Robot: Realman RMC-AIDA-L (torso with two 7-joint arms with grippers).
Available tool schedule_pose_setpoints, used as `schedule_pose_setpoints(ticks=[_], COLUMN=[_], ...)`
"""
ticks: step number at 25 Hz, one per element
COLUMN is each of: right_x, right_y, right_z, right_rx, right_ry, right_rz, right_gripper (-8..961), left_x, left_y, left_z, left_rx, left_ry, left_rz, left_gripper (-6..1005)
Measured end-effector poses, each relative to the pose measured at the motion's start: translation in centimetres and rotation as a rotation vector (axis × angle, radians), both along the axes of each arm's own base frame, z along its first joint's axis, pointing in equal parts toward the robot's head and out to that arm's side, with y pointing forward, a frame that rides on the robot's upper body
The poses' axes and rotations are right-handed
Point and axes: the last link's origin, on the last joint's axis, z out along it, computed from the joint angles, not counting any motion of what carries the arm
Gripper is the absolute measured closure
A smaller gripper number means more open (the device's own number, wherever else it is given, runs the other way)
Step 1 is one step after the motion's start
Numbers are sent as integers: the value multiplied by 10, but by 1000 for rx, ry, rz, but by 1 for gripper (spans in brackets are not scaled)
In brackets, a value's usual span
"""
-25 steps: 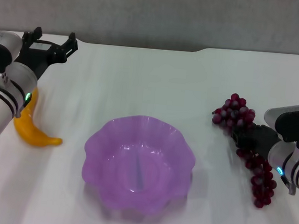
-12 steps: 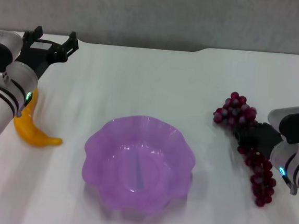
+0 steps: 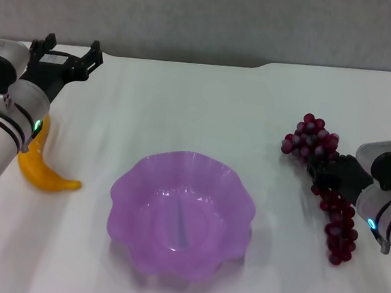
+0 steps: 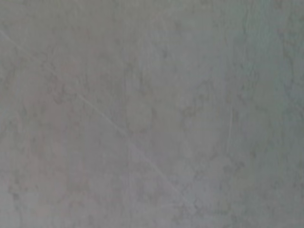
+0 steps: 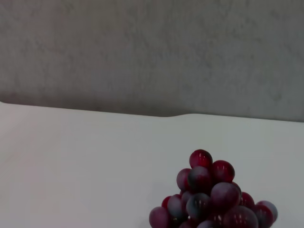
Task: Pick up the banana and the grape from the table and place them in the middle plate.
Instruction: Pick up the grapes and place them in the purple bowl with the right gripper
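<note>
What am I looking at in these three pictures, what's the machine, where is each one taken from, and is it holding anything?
It is a robot with two arms, each ending in a gripper. The wide picture comes from a camera on its head, looking down at a white table. In the middle stands an empty purple plate with a wavy rim. On the robot's left lies a yellow banana. The left gripper is beyond it near the table's far edge, fingers open, holding nothing. On the right lies a bunch of dark red grapes. The right gripper sits across the middle of the bunch; it has closed on the grapes and is holding them. The other two pictures come from cameras on the wrists: the left one shows only a grey surface, the right one shows the grapes up close on the table.
</note>
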Motion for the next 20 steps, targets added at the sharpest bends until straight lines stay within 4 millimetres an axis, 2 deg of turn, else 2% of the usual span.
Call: schedule_pose_setpoints(ticks=[8, 20], right_x=[-4, -20], right_y=[-2, -11], right_z=[-1, 0], right_rx=[7, 66], right_ry=[8, 79], right_rz=[43, 162], right_gripper=[530, 535], left_x=[2, -6], left_y=[1, -3], left_z=[0, 0], left_rx=[-1, -1], left_ry=[-4, 5], left_rz=[-5, 13], left_gripper=[139, 142])
